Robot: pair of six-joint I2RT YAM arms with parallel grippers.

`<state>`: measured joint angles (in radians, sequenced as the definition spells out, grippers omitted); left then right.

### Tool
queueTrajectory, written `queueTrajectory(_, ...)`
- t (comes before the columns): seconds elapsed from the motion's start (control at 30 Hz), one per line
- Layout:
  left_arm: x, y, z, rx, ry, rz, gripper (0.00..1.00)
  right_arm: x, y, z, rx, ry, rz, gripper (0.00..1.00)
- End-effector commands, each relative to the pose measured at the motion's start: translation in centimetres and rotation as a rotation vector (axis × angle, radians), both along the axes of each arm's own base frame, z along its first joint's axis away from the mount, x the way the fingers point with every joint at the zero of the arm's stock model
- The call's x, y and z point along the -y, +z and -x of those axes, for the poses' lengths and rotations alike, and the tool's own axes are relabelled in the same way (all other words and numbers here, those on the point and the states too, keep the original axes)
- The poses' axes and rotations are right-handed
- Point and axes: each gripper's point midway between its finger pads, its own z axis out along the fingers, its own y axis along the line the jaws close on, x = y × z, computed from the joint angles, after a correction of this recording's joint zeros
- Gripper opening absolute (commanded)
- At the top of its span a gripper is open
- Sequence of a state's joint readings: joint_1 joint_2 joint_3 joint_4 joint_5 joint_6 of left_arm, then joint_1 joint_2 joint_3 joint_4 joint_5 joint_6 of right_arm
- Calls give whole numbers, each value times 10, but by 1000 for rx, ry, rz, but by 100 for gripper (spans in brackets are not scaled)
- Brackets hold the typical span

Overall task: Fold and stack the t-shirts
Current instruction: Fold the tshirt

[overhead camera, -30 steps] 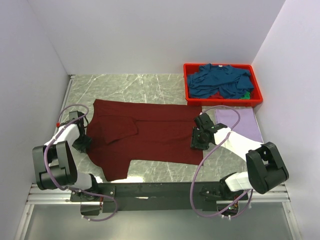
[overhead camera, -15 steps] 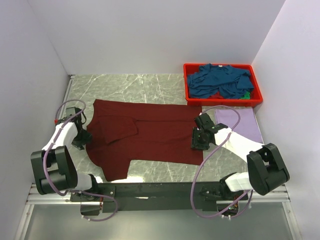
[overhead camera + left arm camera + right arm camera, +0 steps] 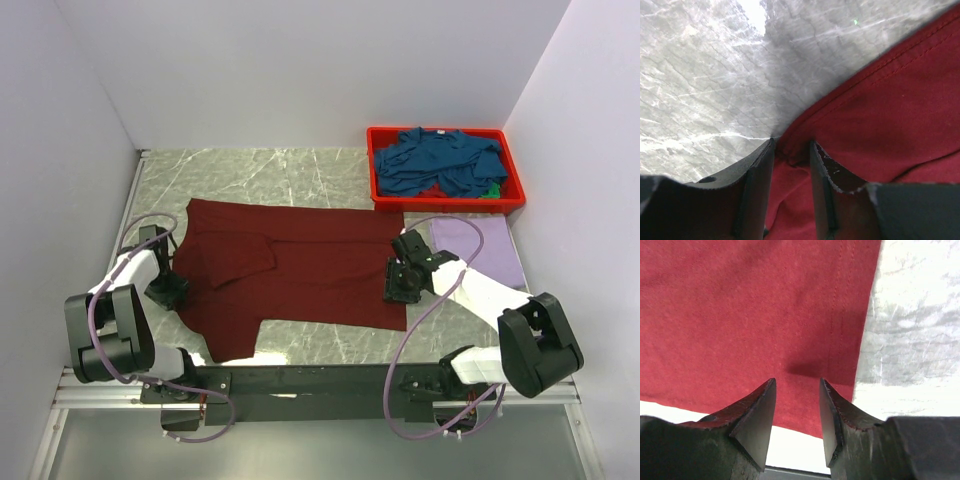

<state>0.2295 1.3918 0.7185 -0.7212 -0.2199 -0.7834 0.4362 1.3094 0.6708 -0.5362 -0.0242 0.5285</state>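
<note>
The dark maroon t-shirt [image 3: 300, 270] lies spread flat across the marble table [image 3: 260, 175], one sleeve folded in at the left. My left gripper [image 3: 170, 293] sits low at the shirt's left edge. In the left wrist view its fingers [image 3: 757, 185] are partly open astride the hem, with a wrinkle of maroon cloth [image 3: 900, 100] between them. My right gripper [image 3: 402, 284] hovers open over the shirt's right hem [image 3: 740, 305], nothing between its fingers [image 3: 757, 420]. A pale lavender t-shirt [image 3: 490, 255] lies flat to the right. Teal-blue t-shirts [image 3: 440, 160] are heaped in the bin.
A red plastic bin [image 3: 445, 205] stands at the back right against the wall. White walls close in the table on three sides. Bare marble [image 3: 700, 75] shows left of the shirt and marble [image 3: 910, 315] right of its hem. The arms' cables loop over the near edge.
My left gripper stayed low at the shirt's edge and shifted a little to the right. The right gripper slid slightly toward the front right.
</note>
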Motion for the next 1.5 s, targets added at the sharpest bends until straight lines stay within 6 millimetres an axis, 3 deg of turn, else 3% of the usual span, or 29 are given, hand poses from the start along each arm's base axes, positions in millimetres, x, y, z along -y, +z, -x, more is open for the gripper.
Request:
queueTrajectory(0.0, -10, -4, 0, 10, 27, -61, 41, -1, 4, 0, 26, -5, -9, 47)
queueTrajectory(0.3, -10, -17, -1, -5, 12, -61, 40, 8, -5, 10, -10, -27, 52, 47)
queueTrajectory(0.4, -9, -18, -1, -7, -2, -50, 32, 11, -2, 14, -15, -32, 92, 47)
queueTrajectory(0.63, -8, -18, -1, -12, -16, -44, 1, 20, 0, 26, -52, -102, 166, 48)
queueTrajectory(0.73, -8, -17, -3, -8, -18, -44, 1, 27, 0, 34, -78, -123, 194, 48)
queueTrajectory(1.03, -9, -8, -9, 40, -19, -55, 1, 11, -1, 52, -122, -121, 113, 48)
queueTrajectory(1.47, -11, -2, -11, 63, -11, -72, 1, 20, -25, 75, -188, -139, 149, 43)
